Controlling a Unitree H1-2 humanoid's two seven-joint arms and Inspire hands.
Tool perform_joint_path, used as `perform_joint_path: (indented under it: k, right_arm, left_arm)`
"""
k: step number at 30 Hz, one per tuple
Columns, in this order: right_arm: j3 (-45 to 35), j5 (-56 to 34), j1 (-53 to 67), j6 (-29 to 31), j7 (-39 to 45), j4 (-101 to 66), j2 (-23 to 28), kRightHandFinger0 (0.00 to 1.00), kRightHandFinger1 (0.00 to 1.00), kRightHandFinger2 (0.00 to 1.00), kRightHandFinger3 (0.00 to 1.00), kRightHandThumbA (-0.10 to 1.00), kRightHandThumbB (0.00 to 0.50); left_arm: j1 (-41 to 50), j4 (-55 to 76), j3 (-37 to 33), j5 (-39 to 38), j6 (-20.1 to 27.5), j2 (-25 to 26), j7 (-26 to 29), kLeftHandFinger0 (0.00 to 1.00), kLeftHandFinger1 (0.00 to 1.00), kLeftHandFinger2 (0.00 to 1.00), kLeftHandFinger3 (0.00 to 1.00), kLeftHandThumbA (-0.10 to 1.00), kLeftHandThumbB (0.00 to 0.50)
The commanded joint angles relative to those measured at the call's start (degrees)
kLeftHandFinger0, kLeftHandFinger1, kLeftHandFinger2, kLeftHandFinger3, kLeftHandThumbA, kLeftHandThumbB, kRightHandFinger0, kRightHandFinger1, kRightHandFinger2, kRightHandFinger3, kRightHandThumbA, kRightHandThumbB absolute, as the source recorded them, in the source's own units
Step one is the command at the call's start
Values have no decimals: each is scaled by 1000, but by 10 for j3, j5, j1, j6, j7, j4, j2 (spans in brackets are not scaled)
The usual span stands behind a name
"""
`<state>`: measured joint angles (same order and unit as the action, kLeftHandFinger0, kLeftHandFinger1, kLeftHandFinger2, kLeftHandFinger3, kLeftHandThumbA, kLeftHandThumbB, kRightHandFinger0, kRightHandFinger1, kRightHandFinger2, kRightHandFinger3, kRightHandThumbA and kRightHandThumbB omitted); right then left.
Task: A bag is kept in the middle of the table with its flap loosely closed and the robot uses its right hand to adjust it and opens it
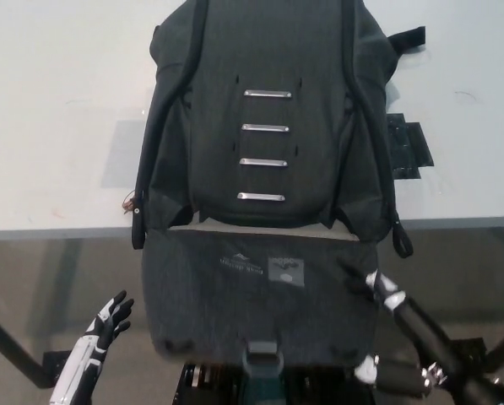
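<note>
A dark grey bag [268,101] lies in the middle of the white table [57,126]. Its flap [260,312] is folded open and hangs over the table's front edge, inner side showing, with a buckle [262,359] at its lower rim. Several metal bars [262,162] now show on the bag's front. My black right hand [393,333] is below the table edge, against the flap's lower right corner; whether it grips the flap is unclear. At the lower left, my white left hand [108,325] rests with its fingers apart and nothing in it.
A black patch [408,148] lies on the table to the right of the bag. Strap ends hang over the front edge at the bag's left [138,228] and right [401,240]. Grey floor shows below the table.
</note>
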<state>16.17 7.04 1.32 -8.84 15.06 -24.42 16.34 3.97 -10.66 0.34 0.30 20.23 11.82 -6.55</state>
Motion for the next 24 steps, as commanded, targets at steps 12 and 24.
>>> perform_joint_path:
  k: [12, 24]
  right_arm:
    - [10, -9, 35, 98, 26, 94, 17, 993, 1000, 1000, 1000, 844, 281]
    - [-44, -33, 52, 105, 3, 162, 13, 953, 1000, 1000, 1000, 968, 244]
  left_arm:
    - [-24, 9, 6, -10, 11, 10, -6, 1000, 1000, 1000, 1000, 1000, 500]
    - [-30, 12, 8, -11, 4, 9, -6, 1000, 1000, 1000, 1000, 1000, 500]
